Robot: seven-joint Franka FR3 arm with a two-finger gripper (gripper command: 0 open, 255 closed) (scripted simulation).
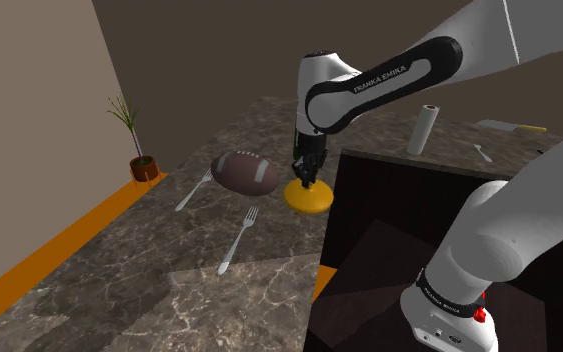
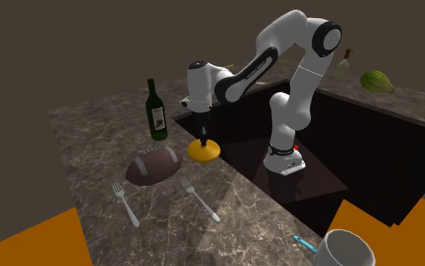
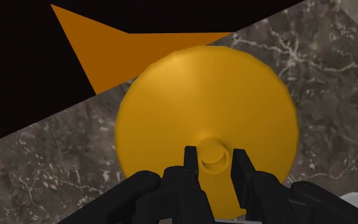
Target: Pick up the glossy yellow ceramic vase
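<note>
We see the end effector [image 1: 306, 178] [image 2: 202, 140] [image 3: 213, 156] pointing straight down over the yellow vase [image 1: 307, 198] [image 2: 204, 153] [image 3: 203, 95], a squat, wide-bodied piece with a short narrow neck. In the wrist view its two black fingers [image 3: 191, 164] sit tight against either side of that neck, so we read it as pinching the vase by the neck. The vase is a little right of centre in the shoulder view, at the edge of the dark marbled bench [image 1: 119, 270] [image 2: 97, 143] and just beside the dark stand [image 1: 389, 230]; we cannot tell whether its base touches the bench surface. Just to the left of the vase in the shoulder view lies a brown football [image 1: 246, 172] [image 2: 152, 165], close to it but apart. Two silver forks lie nearby: one fork [image 1: 194, 189] [image 2: 124, 202] left of the football in the shoulder view, the other fork [image 1: 239, 238] [image 2: 200, 199] lower in the frame, below the ball. In the second exterior view a dark green wine bottle [image 2: 156, 112] stands upright left of the arm, above the football. A potted plant [image 1: 141, 160] stands at the left of the shoulder view, and a white cylinder [image 1: 423, 129] stands upright at the upper right.
</note>
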